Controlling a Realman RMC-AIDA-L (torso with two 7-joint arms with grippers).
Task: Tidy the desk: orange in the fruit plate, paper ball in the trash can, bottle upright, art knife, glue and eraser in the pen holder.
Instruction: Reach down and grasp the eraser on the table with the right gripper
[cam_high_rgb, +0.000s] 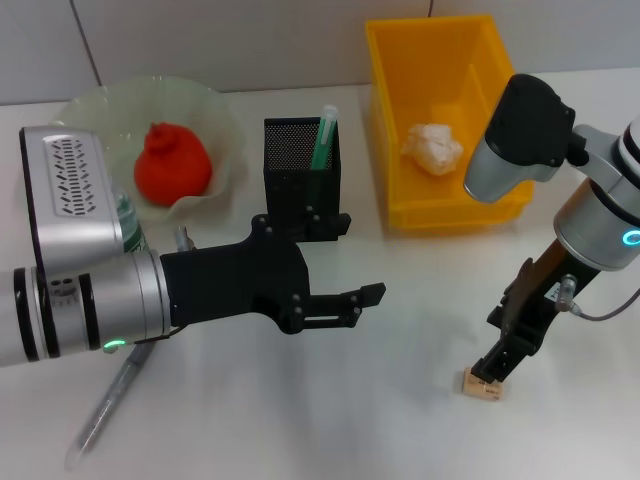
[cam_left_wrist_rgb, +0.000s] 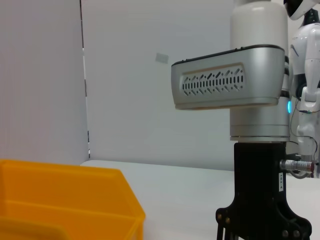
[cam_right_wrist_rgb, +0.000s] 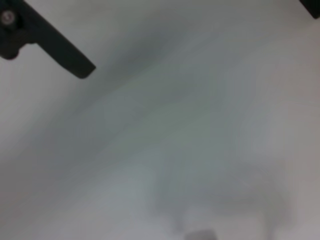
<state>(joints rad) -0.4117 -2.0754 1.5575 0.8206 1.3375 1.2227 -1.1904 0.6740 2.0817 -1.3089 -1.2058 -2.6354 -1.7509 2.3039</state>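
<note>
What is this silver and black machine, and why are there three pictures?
It is a robot with two arms, tidying a white desk. The big picture comes from a camera on its head; the other two come from cameras on its wrists. One wrist camera sees the other arm and the yellow bin; the other sees mostly bare desk.

The left gripper hangs open over the desk, holding nothing. The right gripper reaches down onto a small tan eraser.

A red-orange fruit sits in the pale-green wavy bowl. A crumpled white paper ball lies in the yellow bin. Between them stands a black mesh cup holding a green stick.
</note>
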